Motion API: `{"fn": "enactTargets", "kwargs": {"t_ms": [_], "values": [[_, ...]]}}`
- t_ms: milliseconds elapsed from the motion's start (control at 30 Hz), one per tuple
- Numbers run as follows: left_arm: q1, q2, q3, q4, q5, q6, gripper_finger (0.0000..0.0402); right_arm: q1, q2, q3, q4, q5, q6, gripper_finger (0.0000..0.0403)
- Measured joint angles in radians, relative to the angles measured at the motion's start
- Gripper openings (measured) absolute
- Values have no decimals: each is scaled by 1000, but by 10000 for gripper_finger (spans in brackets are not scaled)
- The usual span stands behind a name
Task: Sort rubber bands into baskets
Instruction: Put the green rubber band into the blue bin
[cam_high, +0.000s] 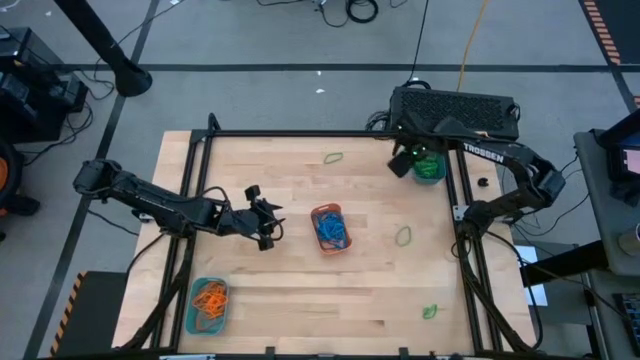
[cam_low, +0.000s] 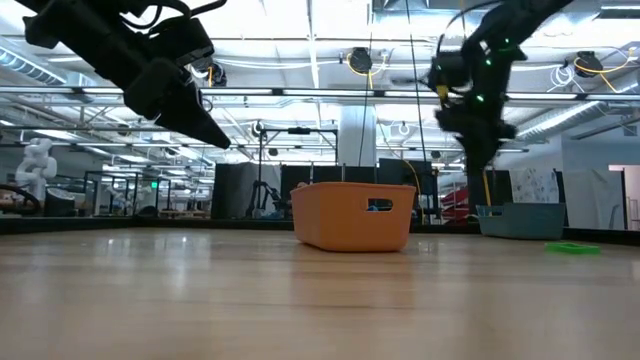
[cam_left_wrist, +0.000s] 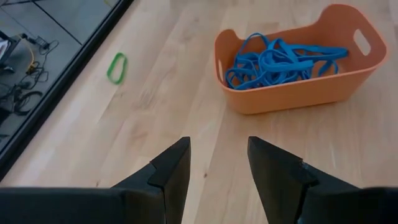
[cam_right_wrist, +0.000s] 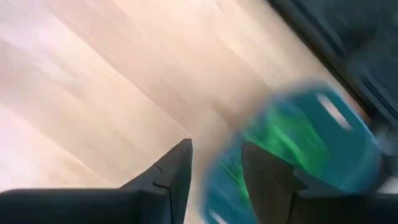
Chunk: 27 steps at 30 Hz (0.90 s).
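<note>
While the table (cam_high: 300, 300) shows pale wood planks inside a black frame, the floor around it is grey, with black cables along its edges. Seen from table height, the room behind is a large hall with ceiling lights, pipes and dark racks.

Orange basket (cam_high: 329, 228) sits near the table's middle, holding a tangle of blue bands (cam_left_wrist: 280, 61). Left gripper (cam_high: 266, 222) hovers just to the left of the orange basket, apart from it, fingers (cam_left_wrist: 171, 171) parted with a clear gap, nothing between them.

Right gripper (cam_high: 408, 160) hangs well off to the far right of the orange basket, at a teal basket (cam_high: 428, 166) holding green bands (cam_right_wrist: 283, 140). Its fingers (cam_right_wrist: 171, 171) stand apart, empty; that wrist view is smeared.

Second teal basket (cam_high: 207, 304), near-left of the orange one, holds orange bands (cam_high: 210, 295).

Loose green bands lie on the wood: one (cam_high: 333, 157) beyond the orange basket, one (cam_high: 404, 236) to its right, one (cam_high: 430, 311) toward the near right edge.
</note>
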Motion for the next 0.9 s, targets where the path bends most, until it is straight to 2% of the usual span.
{"fn": "enactTargets", "kwargs": {"t_ms": [100, 233, 533, 667, 900], "values": [[0, 0, 0, 3, 0, 0, 169, 46, 0, 15, 141, -112, 16, 132], [0, 0, 0, 3, 0, 0, 169, 117, 22, -14, 419, -231, -62, 132], [0, 0, 0, 0, 0, 0, 169, 230, 287, -16, 794, -237, -267, 132], [0, 0, 0, 0, 0, 0, 169, 241, 389, 23, 874, -234, -335, 132], [0, 0, 0, 0, 0, 8, 169, 221, 539, 146, 879, -226, -353, 132]]}}
